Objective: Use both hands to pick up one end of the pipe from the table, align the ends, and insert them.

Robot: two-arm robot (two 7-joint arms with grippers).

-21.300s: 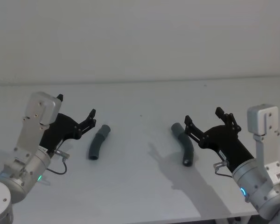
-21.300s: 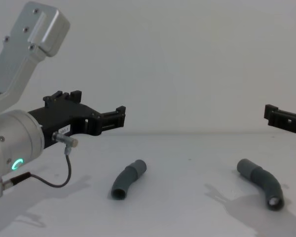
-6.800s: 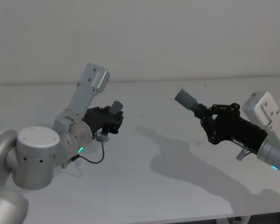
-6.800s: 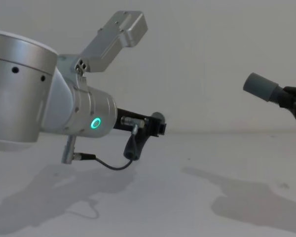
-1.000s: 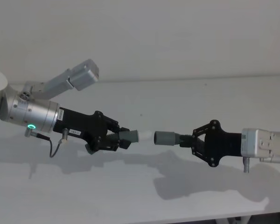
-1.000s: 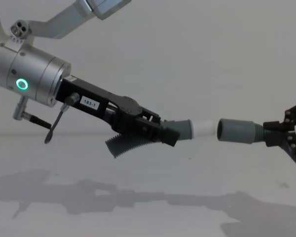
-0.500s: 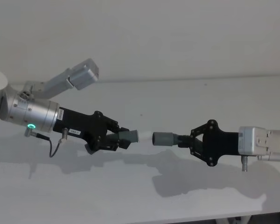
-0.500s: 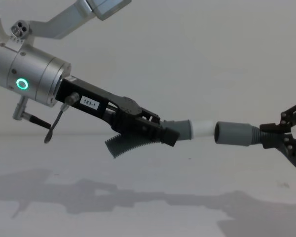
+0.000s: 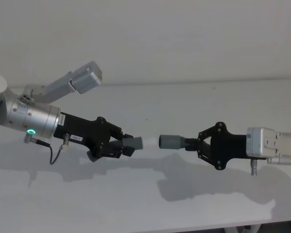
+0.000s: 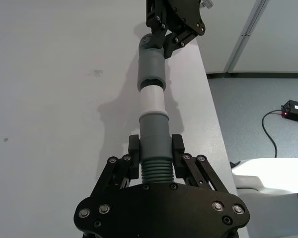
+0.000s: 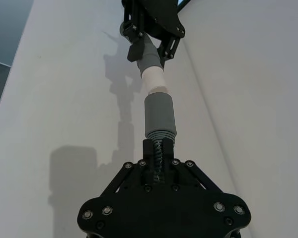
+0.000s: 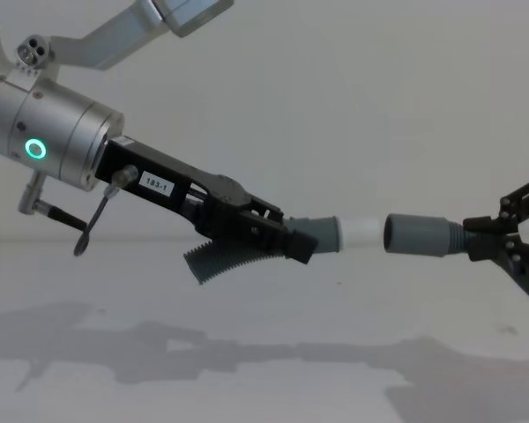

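Above the white table [image 9: 194,104], at mid-frame in the head view, two grey pipe pieces are held end to end. The left gripper [image 9: 120,146] reaches in from the left, its jaws clamped on the ribbed pipe piece [image 12: 247,251], whose white plug tip [image 12: 363,232] points right. The right gripper [image 9: 198,144] comes from the right edge, jaws closed on the collared pipe piece [image 9: 173,141]. Its hollow collar [image 12: 414,235] sits just beside the tip, apart by a slight gap.
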